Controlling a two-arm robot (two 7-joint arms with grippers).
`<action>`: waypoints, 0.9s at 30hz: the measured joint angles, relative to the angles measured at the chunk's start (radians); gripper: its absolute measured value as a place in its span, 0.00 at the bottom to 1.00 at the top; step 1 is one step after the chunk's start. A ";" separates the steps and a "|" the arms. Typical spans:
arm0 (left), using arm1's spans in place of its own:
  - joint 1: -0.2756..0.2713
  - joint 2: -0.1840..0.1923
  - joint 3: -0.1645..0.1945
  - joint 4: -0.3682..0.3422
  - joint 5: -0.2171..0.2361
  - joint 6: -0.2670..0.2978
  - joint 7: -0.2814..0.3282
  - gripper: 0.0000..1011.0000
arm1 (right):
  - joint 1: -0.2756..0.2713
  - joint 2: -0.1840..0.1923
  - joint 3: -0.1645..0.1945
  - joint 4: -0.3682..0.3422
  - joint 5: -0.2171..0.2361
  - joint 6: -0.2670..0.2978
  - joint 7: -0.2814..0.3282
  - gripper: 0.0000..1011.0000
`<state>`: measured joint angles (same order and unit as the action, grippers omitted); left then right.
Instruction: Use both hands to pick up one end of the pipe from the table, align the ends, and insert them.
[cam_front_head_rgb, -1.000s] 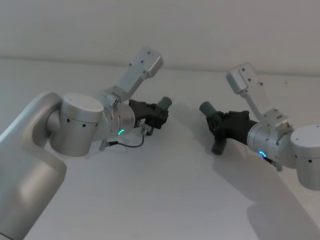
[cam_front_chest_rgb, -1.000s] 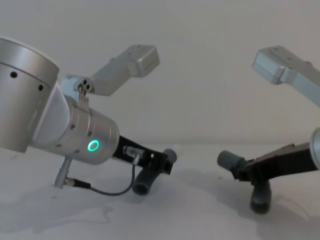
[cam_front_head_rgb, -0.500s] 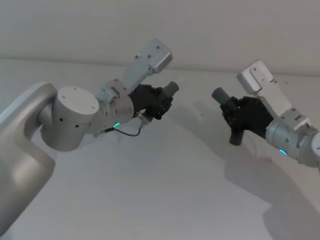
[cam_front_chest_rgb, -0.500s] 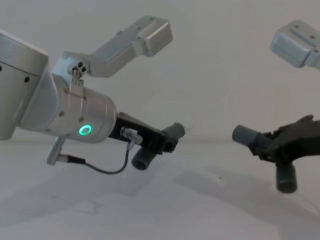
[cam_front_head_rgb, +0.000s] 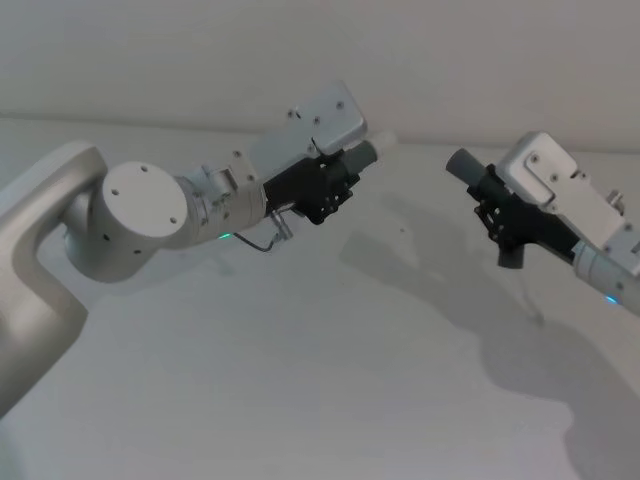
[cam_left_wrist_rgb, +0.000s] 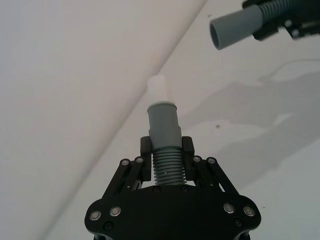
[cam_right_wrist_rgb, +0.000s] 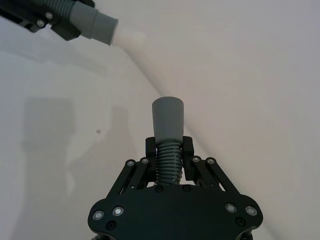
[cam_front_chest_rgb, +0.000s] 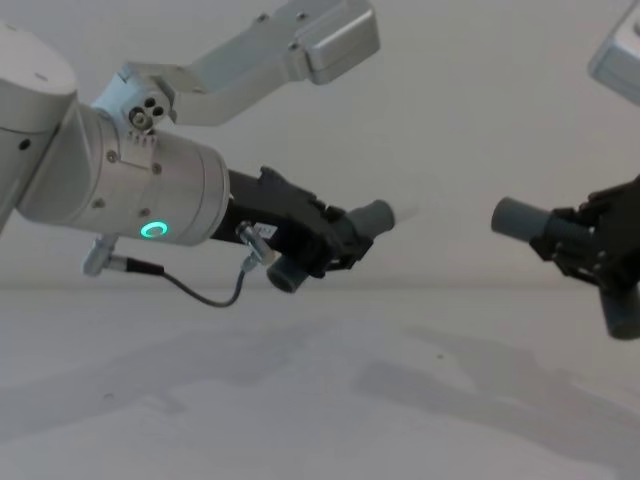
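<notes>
- While both arms are raised over the table (cam_front_head_rgb: 300, 390), each hand has one pipe piece clamped, and both pieces are up off the surface.
- Left hand (cam_front_head_rgb: 325, 186): left of centre, reaching toward the far right. Fingers (cam_left_wrist_rgb: 188, 148) closed tight on the ribbed middle of the left pipe piece (cam_front_head_rgb: 356, 158); the left wrist view shows the ribs pinched from both sides.
- Left pipe piece (cam_left_wrist_rgb: 162, 125): smooth grey end sticks out past the fingers and carries a white tip (cam_left_wrist_rgb: 158, 87). In the chest view its other end (cam_front_chest_rgb: 285, 273) hangs below the hand, toward the near side.
- Right hand (cam_front_head_rgb: 497, 210): on the right, reaching toward the far left. Same grip, closed on the ribs of the right pipe piece (cam_front_head_rgb: 468, 167), seen clearly in the right wrist view (cam_right_wrist_rgb: 168, 120).
- Right pipe piece (cam_front_chest_rgb: 525, 220): smooth end points left at the other piece; its open mouth (cam_left_wrist_rgb: 217, 36) shows in the left wrist view. The bent end (cam_front_chest_rgb: 622, 315) drops below the hand.
- Ends: facing each other at about the same height in the chest view, well apart, not touching.
- Shadows (cam_front_head_rgb: 400, 250) of both arms fall on the table below.
</notes>
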<state>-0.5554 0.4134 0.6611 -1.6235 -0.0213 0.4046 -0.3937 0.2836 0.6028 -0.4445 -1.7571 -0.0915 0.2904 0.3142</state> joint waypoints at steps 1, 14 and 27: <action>-0.008 0.010 0.010 -0.001 0.016 -0.025 -0.007 0.34 | -0.001 0.007 0.000 -0.001 -0.006 -0.013 0.000 0.28; -0.062 0.067 0.067 -0.002 0.119 -0.195 -0.053 0.34 | -0.004 0.067 -0.005 -0.004 -0.087 -0.152 -0.011 0.28; -0.057 0.060 0.059 0.005 0.122 -0.217 -0.063 0.34 | 0.027 0.085 -0.034 0.027 -0.113 -0.207 0.066 0.28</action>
<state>-0.6122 0.4736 0.7199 -1.6183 0.1009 0.1872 -0.4569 0.3105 0.6875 -0.4788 -1.7303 -0.2044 0.0832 0.3803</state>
